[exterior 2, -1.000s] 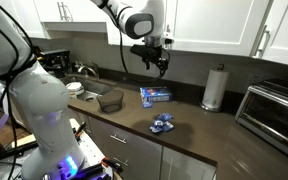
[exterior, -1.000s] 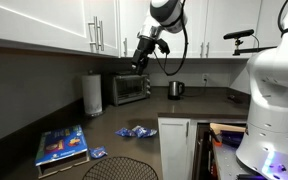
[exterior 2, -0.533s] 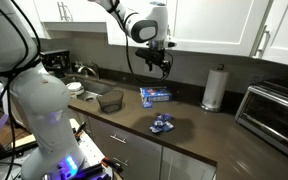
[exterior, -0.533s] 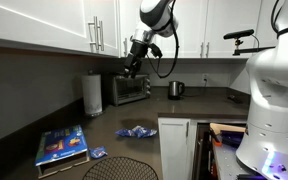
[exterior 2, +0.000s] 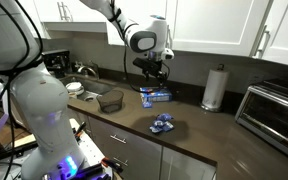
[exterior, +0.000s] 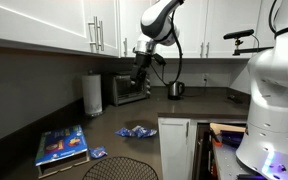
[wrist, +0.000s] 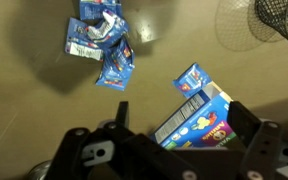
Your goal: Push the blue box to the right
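Note:
The blue box is a flat carton with a colourful print. It lies on the dark counter in both exterior views (exterior: 60,146) (exterior 2: 155,95), and in the wrist view (wrist: 194,108) it sits between and below my fingers. My gripper (exterior: 139,80) (exterior 2: 156,74) (wrist: 184,125) is open and empty, hanging in the air above the loose packets without touching them. Small blue-and-white packets (wrist: 102,40) (exterior 2: 164,125) (exterior: 136,131) lie in a loose heap apart from the box.
A black wire basket (exterior 2: 109,100) (wrist: 279,20) stands near the box by the sink. A paper towel roll (exterior 2: 216,87) (exterior: 92,94) and a toaster oven (exterior 2: 274,110) (exterior: 131,89) stand at the back wall. A kettle (exterior: 176,89) stands further along.
My gripper has come down from near the upper cabinets and now hangs lower, closer above the packets. The box and packets have not moved.

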Tool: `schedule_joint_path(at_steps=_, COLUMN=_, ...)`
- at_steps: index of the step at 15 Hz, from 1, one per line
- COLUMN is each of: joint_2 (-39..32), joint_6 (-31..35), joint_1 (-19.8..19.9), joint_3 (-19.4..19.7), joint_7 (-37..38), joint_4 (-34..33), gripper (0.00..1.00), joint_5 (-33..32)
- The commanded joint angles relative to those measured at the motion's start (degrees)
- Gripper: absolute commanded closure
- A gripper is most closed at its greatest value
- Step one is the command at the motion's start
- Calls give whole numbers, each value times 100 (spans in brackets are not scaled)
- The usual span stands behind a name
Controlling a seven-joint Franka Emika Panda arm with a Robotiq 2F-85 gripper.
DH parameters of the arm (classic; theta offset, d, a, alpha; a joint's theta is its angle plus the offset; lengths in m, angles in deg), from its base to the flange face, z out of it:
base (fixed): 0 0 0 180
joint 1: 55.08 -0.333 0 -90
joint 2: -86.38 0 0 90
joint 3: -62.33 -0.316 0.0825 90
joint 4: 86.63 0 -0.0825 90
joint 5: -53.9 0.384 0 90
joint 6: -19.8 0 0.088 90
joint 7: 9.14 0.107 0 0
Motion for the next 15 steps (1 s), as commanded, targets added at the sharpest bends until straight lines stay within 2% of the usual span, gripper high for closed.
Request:
schedule_joint_path(at_steps=1, joint_2=-218, joint_6=617, joint_1=220, joint_3=-76, joint_7=-575, joint_4=354, gripper=0, joint_5=431)
schedule_joint_path(at_steps=3, joint_2=-505, joint_6=1460, joint_1=128, joint_3=-32, joint_7=-1332, joint_4=509, gripper=0, joint_5=1176)
schedule_joint_path(at_steps=4, joint_2=-685, joint_6=1896, joint_1=17, joint_3=-59, joint_7=-1831, joint_4=522, gripper=0, joint_5=1766)
schedule_joint_path(at_steps=5, joint_2=-703, joint_6=2082, joint_1=-414, joint_3=284, joint_7=-2256, joint_4=495, gripper=0, joint_5=2221)
schedule_joint_path(at_steps=10, joint_2=-1223, joint_6=2122, joint_1=-889, joint_3=172, joint_7=-4356, joint_4=-379, gripper=0, joint_5=4636)
schedule_joint_path(at_steps=12, joint_2=-1667, joint_6=2131, joint_1=-932, joint_3=24, joint_7=-5206, joint_4=-819, gripper=0, joint_5=5578)
schedule_joint_path(at_steps=15, joint_2=-2210, joint_6=1931, joint_1=-727, joint_3=-115, joint_7=-6440, joint_4=-1296, gripper=0, joint_5=6812)
